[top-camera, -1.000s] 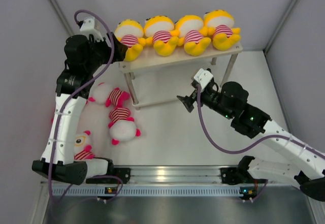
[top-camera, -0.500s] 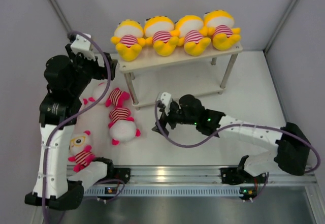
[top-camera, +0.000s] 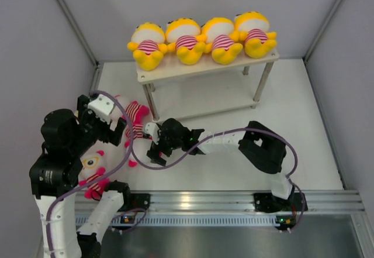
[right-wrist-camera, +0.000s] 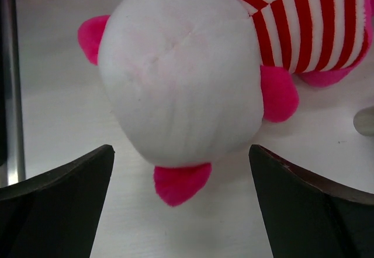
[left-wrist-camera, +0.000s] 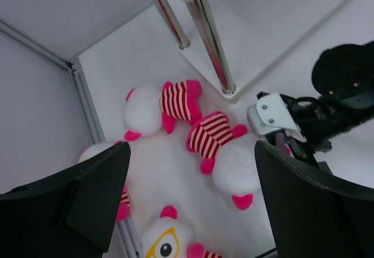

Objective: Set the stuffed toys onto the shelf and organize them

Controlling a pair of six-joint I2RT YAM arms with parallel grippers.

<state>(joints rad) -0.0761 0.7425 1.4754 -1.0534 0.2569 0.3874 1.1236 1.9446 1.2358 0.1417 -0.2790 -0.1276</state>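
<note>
Four yellow dolls point(top-camera: 201, 38) fill the shelf point(top-camera: 170, 69) top tier; pink dolls point(left-wrist-camera: 175, 101) lie on the desk point(top-camera: 304, 123). Right claw point(right-wrist-camera: 180, 150), spread, hovers over one pink head point(right-wrist-camera: 181, 76). Likely next: lower, pinch, carry to the lower tier. Left claw point(left-wrist-camera: 191, 147) is spread, holding nothing.

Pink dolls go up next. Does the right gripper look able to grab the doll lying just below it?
Likely yes: the right gripper hangs open over the pink doll, a finger on each side of its white head, with nothing between them.
</note>
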